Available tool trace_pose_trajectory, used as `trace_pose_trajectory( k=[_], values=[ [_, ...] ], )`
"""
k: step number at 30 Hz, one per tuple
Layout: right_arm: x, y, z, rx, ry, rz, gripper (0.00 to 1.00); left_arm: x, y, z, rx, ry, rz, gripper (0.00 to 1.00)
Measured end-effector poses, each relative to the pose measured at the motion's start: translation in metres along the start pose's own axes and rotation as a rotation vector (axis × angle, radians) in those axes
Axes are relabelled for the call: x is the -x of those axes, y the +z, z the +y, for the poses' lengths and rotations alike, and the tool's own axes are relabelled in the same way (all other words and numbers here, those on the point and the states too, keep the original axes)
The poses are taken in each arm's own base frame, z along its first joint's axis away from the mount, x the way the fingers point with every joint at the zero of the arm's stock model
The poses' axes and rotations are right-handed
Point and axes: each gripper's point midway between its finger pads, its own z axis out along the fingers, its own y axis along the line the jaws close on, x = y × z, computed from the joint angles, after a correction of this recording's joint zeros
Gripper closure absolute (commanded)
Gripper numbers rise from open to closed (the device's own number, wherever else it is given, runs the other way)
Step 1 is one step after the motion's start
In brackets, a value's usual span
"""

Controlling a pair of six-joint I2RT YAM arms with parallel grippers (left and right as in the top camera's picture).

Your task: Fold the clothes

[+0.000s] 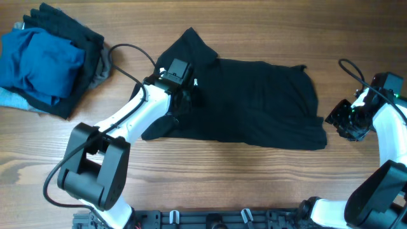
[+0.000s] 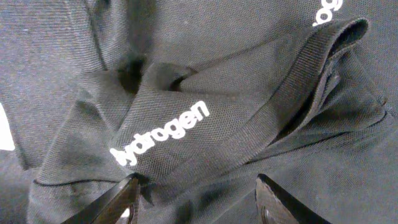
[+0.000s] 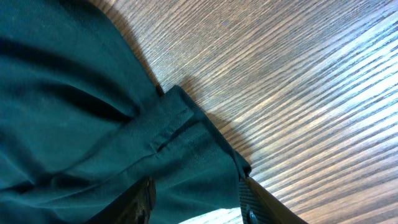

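On the wooden counter (image 1: 254,184) the large black collared shirt (image 1: 254,102) lies spread at centre. Left claw (image 2: 196,200) hovers over its collar, fingers apart; right claw (image 3: 196,202) stands parted at its right hem.

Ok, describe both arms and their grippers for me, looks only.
The left arm and the right arm have white tubular links joined by bulky black round joints. A thin black left cable and right cable loop out near the wrists. The left gripper and right gripper each have two black tapering fingers.
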Motion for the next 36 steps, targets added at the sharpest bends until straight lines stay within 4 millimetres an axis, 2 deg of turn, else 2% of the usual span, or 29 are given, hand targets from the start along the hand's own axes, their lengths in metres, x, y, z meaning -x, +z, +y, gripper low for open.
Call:
trace_pose_trajectory(
  k=[4,10,13,15,19,21,22,29,31,32,33,34,35,36],
  values=[
    [0.000,0.000,0.000,0.000,0.000,0.000,0.51,0.001,0.001,0.002,0.013,-0.004,-0.005,0.44],
    [0.000,0.000,0.000,0.000,0.000,0.000,0.51,-0.009,0.000,0.024,0.121,0.007,0.023,0.43],
    [0.000,0.000,0.000,0.000,0.000,0.000,0.51,-0.007,0.000,0.024,0.121,0.005,0.014,0.51],
    [0.000,0.000,0.000,0.000,0.000,0.000,0.51,-0.004,0.000,0.022,0.114,-0.003,0.002,0.62],
    [0.000,0.000,0.000,0.000,0.000,0.000,0.51,-0.002,0.007,0.020,0.115,-0.009,-0.003,0.73],
    [0.000,0.000,0.000,0.000,0.000,0.000,0.51,-0.005,0.013,0.022,0.126,-0.005,0.014,0.94],
    [0.000,0.000,0.000,0.000,0.000,0.000,0.51,-0.006,0.015,0.022,0.130,-0.004,0.018,0.96],
    [0.000,0.000,0.000,0.000,0.000,0.000,0.51,0.002,0.014,0.031,0.185,-0.004,-0.021,0.96],
    [0.000,0.000,0.000,0.000,0.000,0.000,0.51,0.018,0.007,0.031,0.194,-0.014,-0.073,0.96],
    [0.000,0.000,0.000,0.000,0.000,0.000,0.51,0.031,0.000,0.028,0.184,-0.029,-0.119,0.96],
    [0.000,0.000,0.000,0.000,0.000,0.000,0.51,0.046,-0.008,0.027,0.169,-0.048,-0.165,0.89],
    [0.000,0.000,0.000,0.000,0.000,0.000,0.51,0.065,-0.021,0.025,0.143,-0.077,-0.223,0.60],
    [0.000,0.000,0.000,0.000,0.000,0.000,0.51,0.077,-0.030,0.026,0.128,-0.096,-0.255,0.19],
    [0.000,0.000,0.000,0.000,0.000,0.000,0.51,0.085,-0.037,0.029,0.115,-0.116,-0.274,0.09]
  ],
)
